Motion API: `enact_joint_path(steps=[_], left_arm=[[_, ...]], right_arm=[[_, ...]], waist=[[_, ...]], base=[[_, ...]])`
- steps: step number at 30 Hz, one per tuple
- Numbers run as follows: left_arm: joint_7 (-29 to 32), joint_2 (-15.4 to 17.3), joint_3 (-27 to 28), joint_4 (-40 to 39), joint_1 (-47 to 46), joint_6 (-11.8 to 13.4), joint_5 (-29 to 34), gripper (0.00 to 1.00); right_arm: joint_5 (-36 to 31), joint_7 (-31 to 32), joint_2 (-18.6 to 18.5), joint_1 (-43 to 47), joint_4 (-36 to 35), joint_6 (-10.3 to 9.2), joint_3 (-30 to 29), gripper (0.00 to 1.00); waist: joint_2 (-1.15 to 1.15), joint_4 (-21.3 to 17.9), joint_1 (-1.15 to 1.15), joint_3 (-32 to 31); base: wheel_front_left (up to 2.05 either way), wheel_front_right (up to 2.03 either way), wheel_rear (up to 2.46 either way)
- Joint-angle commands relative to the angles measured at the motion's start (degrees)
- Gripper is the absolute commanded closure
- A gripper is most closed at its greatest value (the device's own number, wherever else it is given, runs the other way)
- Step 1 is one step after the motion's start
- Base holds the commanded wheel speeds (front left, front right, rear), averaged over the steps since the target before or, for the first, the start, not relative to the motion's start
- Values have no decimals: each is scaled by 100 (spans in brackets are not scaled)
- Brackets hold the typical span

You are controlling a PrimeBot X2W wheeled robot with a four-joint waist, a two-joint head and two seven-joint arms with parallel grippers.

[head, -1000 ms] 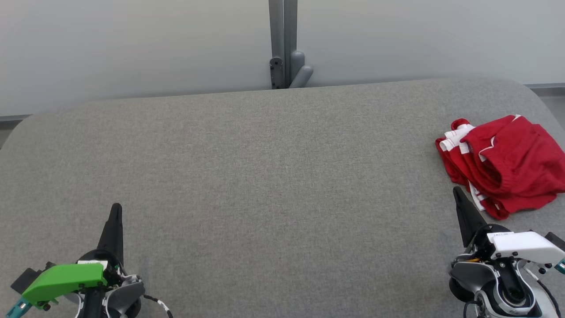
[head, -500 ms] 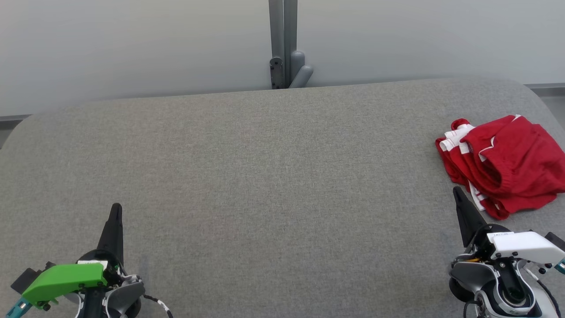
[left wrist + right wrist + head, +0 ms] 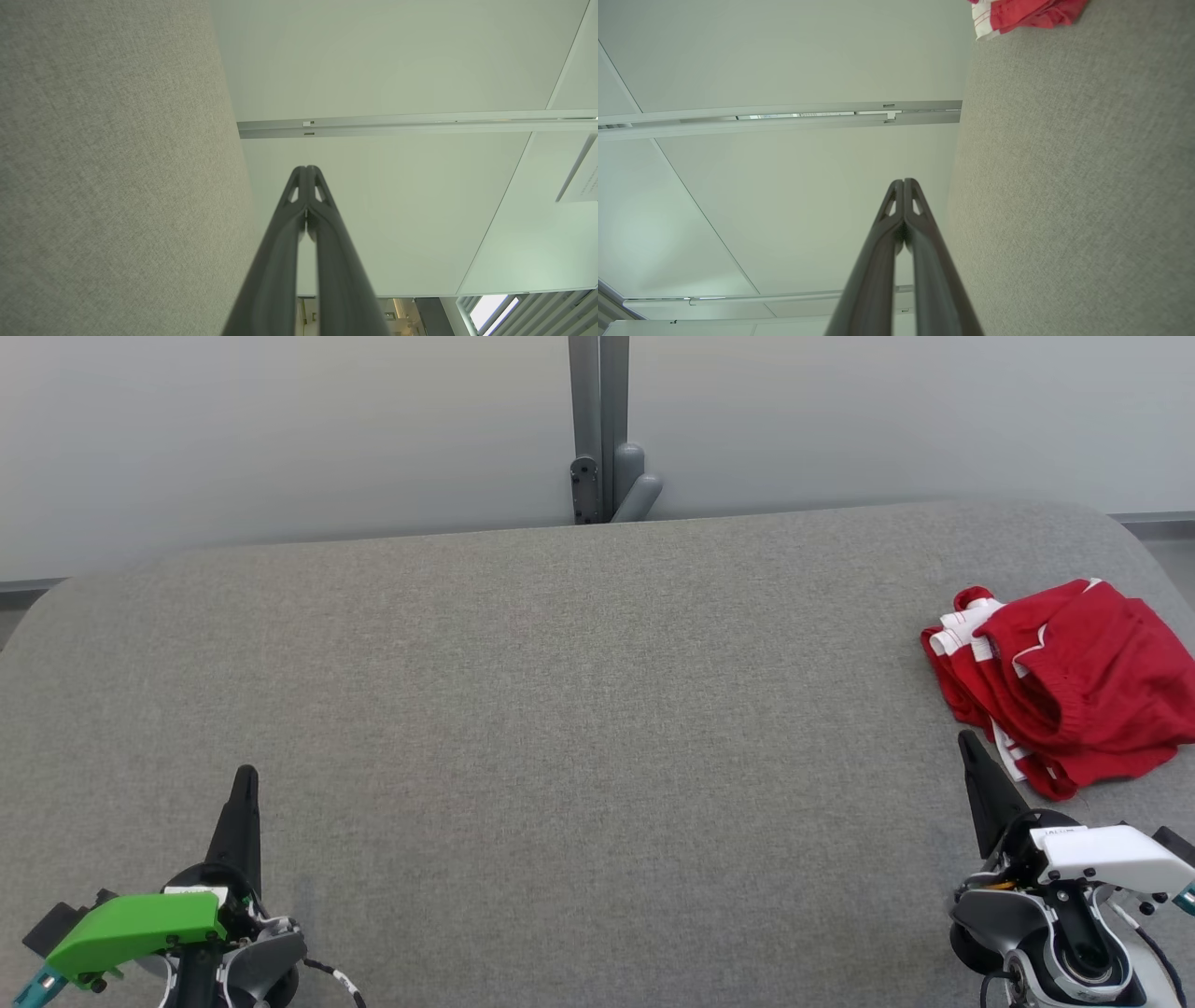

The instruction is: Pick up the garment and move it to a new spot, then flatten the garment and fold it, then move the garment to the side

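Dark jaws of both grippers (image 3: 306, 169) (image 3: 904, 181) closed, seemingly empty.

— What differs from a second ago?
— Nothing I can find. The red garment (image 3: 1064, 686) lies in the same loosely folded bundle by the right edge of the worktop (image 3: 560, 709), fold for fold.
— And the arms?
— No shift there either. The left end effector (image 3: 245, 775) near the front left corner and the right end effector (image 3: 965, 739), just beside the garment, stand where they stood. Their jaws are pressed together as before.
— Has the camera moved?
— No, the head view frames the worktop exactly as it did.
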Motion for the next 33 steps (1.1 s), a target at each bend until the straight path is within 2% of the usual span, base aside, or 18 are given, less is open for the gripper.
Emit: enact_joint_path(steps=[1,33], left_arm=[[25,38,1,-30,-64,-27,-19,100],[24,38,1,-30,-65,-26,-19,100]], right_arm=[[37,8,-28,75,-27,2,-4,100],[38,7,-28,75,-27,2,-4,100]], waist=[[0,0,0,0],[0,0,0,0]], base=[[0,0,0],[0,0,0]])
